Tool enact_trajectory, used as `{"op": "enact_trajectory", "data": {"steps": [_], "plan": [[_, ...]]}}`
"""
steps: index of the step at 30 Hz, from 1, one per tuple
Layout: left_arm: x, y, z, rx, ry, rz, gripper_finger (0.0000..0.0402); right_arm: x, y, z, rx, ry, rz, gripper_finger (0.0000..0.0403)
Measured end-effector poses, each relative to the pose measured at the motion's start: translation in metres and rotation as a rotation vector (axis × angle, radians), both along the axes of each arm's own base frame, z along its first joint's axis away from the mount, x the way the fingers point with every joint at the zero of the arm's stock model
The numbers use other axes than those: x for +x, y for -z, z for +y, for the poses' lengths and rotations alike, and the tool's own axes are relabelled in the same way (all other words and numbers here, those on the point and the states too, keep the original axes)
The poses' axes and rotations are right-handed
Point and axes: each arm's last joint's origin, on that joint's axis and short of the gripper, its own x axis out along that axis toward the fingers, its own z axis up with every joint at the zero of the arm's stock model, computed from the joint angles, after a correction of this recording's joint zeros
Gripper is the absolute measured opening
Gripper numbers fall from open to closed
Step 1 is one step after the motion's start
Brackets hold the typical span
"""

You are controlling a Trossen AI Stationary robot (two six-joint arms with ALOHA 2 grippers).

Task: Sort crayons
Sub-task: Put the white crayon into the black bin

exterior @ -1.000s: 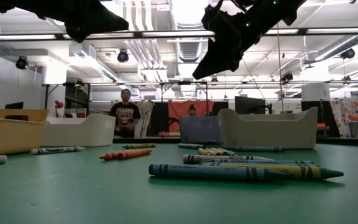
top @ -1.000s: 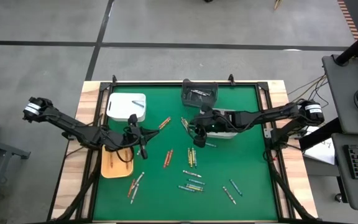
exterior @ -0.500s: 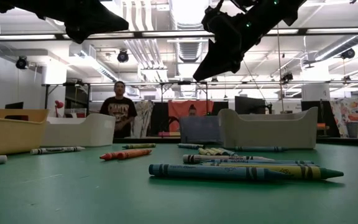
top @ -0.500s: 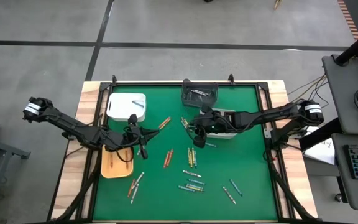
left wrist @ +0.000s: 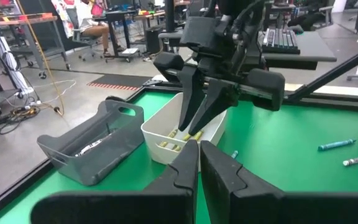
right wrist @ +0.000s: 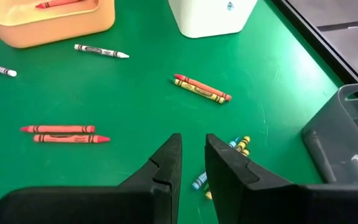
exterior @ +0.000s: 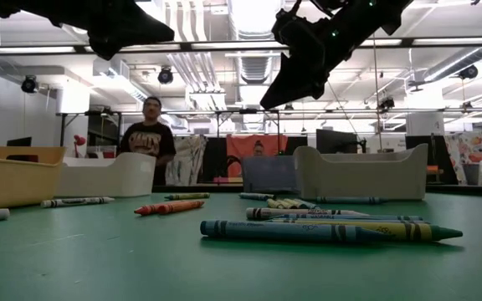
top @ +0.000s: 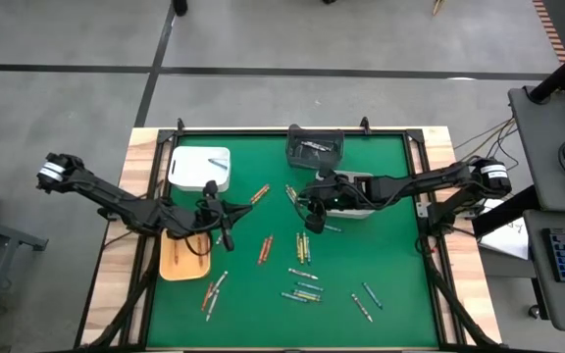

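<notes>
a: left gripper [top: 226, 235]?

b: jaws pressed together, nothing between them. it hangs at the inner edge of the orange tray [top: 177, 265], near the white bin [top: 200, 169], likely placed for a drop or just clear of one.

a: the crayons [top: 302, 270]?

b: most lie loose on the green mat [top: 390, 245], scattered from centre to near edge. a red one [right wrist: 64, 3] lies in the orange tray; yellow ones sit in the white tray [left wrist: 166, 134].

a: right gripper [top: 309, 209]?

b: raised above the mat beside that white tray, fingers [right wrist: 166, 163] a narrow gap apart, empty. it appears poised over loose crayons for the next pick.
</notes>
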Motion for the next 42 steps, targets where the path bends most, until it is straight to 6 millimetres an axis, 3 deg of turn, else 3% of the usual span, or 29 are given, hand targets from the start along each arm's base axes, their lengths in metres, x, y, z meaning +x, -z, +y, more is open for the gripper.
{"op": "enact_trajectory", "data": {"steps": [18, 23, 42], "plan": [[0.013, 0.012, -0.004, 0.002, -0.007, 0.011, 0.0, -0.005, 0.012, 0.0, 0.03, 0.023, 0.03, 0.0057], [0.018, 0.021, -0.001, 0.004, -0.109, 0.028, 0.0, -0.006, 0.014, 0.0, 0.024, 0.019, 0.038, 0.0057], [0.028, 0.04, -0.001, -0.275, -0.19, -0.042, 0.0, -0.005, 0.013, 0.0, 0.004, 0.003, 0.03, 0.0057]]}}
